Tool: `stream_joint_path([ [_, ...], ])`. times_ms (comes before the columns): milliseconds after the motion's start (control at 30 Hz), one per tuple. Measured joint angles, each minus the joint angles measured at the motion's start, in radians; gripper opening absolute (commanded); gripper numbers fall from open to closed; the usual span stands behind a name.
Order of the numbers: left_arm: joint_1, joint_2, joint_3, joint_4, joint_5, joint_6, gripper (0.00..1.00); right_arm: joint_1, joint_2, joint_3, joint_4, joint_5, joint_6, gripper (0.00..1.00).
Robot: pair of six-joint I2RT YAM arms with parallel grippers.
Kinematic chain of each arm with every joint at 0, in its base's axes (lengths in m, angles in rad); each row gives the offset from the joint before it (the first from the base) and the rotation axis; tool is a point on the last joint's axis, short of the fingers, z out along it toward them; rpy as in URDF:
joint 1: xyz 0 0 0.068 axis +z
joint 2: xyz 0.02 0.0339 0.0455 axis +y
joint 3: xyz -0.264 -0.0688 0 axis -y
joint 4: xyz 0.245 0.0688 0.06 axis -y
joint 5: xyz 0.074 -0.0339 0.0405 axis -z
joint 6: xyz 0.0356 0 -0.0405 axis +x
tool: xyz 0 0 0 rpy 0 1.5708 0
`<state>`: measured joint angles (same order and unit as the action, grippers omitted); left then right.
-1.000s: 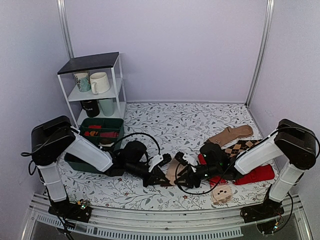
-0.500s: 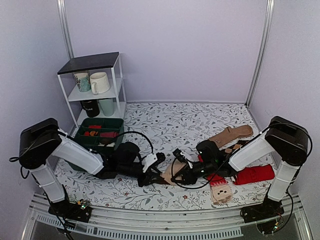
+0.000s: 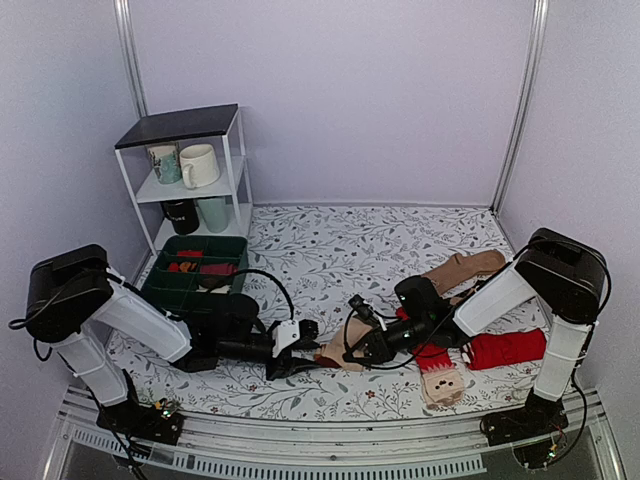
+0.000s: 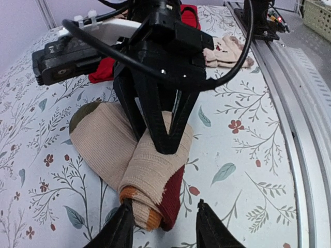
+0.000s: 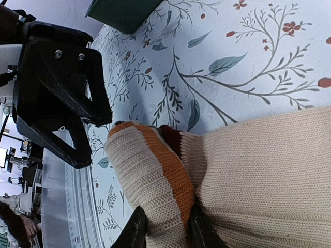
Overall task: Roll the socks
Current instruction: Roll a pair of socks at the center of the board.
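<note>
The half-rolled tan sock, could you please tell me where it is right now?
In the top view the half-rolled tan sock lies front-centre on the floral table, pinched by the right fingers, the open left fingers at its striped end.

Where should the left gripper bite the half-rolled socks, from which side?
Likely the thick rolled end of the socks, banded orange and maroon, from the left: the right gripper pins the opposite side; the open left gripper faces that end.
</note>
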<state>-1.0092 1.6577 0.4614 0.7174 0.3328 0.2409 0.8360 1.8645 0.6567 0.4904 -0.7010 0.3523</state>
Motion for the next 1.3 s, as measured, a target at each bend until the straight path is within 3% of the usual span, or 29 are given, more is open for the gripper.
stream_joint_path([
  [633, -0.001, 0.142, 0.115, -0.032, -0.036, 0.093, 0.43, -0.011, 0.004, 0.025, -0.057, -0.029, -0.017, 0.22],
  [733, -0.002, 0.164, 0.144, -0.057, -0.04, 0.1, 0.32, -0.013, 0.005, 0.026, -0.06, -0.033, -0.021, 0.22],
  [867, -0.003, 0.172, 0.171, -0.096, -0.036, 0.11, 0.04, -0.017, 0.007, 0.034, -0.078, -0.041, -0.027, 0.23],
  [1000, -0.003, 0.17, 0.186, -0.124, -0.029, 0.113, 0.0, -0.021, 0.007, 0.06, -0.133, -0.05, -0.035, 0.3],
  [1133, -0.003, 0.168, 0.2, -0.152, -0.024, 0.111, 0.0, -0.024, 0.006, 0.105, -0.211, -0.053, -0.043, 0.48],
  [1300, -0.004, 0.175, 0.224, -0.186, -0.002, 0.103, 0.0, -0.023, -0.046, 0.142, -0.325, 0.029, -0.037, 0.62],
])
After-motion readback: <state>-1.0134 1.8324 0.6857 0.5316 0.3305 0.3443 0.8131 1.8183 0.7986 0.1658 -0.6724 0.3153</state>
